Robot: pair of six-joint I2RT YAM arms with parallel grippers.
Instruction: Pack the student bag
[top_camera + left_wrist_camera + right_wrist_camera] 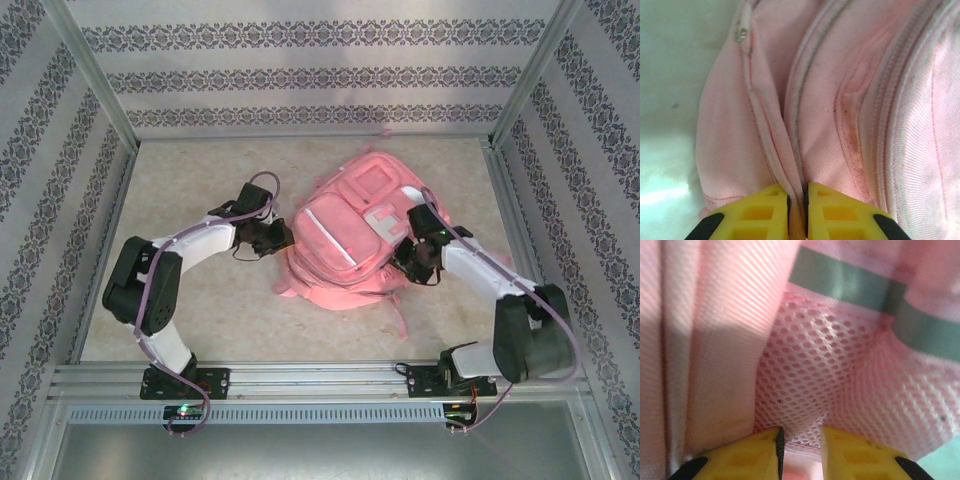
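Note:
The student bag [350, 240], a large pink backpack, lies front side up in the middle of the table. My left gripper [283, 238] is at its left edge. In the left wrist view the yellow fingers [765, 210] of that gripper [797, 200] are pinched on a raised fold of pink fabric along a zip seam [790, 125]. My right gripper [408, 258] is at the bag's right side. Seen from the right wrist, this gripper [800, 437] has its jaws part open in front of the bag's pink mesh side pocket [810, 370], below a grey-green reflective strip [840, 282].
The beige table [190, 170] is boxed in by patterned walls and metal posts [95, 75]. A metal rail [320, 375] runs along the near edge by the arm bases. A pink strap [400, 315] trails from the bag toward the near edge.

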